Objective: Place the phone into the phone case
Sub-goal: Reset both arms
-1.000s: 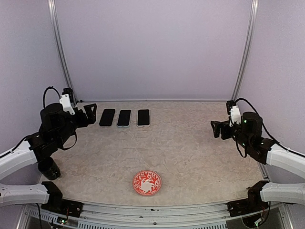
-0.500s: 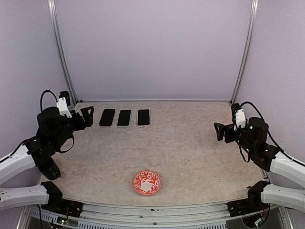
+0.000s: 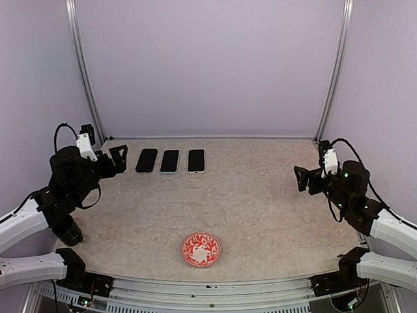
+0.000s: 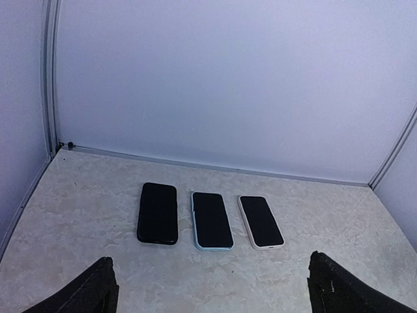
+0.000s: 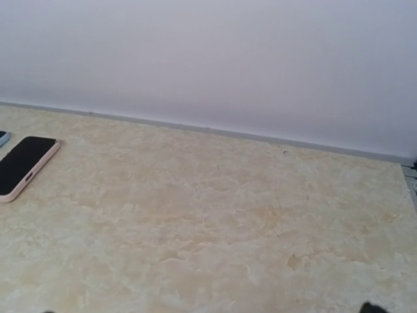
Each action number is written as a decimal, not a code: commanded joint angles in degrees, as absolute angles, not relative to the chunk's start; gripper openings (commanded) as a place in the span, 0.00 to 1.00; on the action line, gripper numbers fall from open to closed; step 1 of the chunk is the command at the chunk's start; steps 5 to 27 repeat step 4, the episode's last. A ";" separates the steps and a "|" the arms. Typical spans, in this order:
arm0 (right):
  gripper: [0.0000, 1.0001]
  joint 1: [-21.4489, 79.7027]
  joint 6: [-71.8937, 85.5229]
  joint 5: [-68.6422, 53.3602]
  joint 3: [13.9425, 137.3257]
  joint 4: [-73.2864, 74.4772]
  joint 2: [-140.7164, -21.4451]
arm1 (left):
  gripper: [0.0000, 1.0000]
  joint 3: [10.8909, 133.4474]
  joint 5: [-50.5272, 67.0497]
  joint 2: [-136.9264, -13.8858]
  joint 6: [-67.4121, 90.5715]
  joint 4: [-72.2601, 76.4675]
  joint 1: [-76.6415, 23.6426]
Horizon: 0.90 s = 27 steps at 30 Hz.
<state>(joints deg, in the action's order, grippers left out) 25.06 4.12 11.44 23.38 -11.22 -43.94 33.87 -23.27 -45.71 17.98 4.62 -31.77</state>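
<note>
Three phone-shaped slabs in a row at the far wall; both my grippers hold nothing.

The black slab (image 4: 157, 222), the blue-rimmed slab (image 4: 212, 220) and the pale-rimmed slab (image 4: 260, 221) lie flat, side by side, apart from one another. Risk: all show dark faces, so I cannot tell bare phone from empty case or cased phone; a wrong pick would follow. Flat slabs on the marble table (image 3: 260, 208) offer little edge, so fingers may slip. My left gripper (image 3: 119, 158) stands just left of the black slab, spread wide. My right gripper (image 3: 301, 178) is well right of the row; it is spread wide too. The red plate (image 3: 201, 250) sits near of the row.
</note>
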 commanded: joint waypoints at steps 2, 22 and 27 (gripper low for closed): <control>1.00 24.61 4.38 12.40 22.92 -11.85 -43.33 | 0.99 33.13 -22.24 -45.59 18.54 5.98 -30.95; 1.00 24.61 4.51 11.90 22.94 -11.87 -43.98 | 0.99 33.13 -22.24 -45.61 18.54 5.98 -30.86; 1.00 24.61 4.51 11.90 22.94 -11.87 -43.98 | 0.99 33.13 -22.24 -45.61 18.54 5.98 -30.86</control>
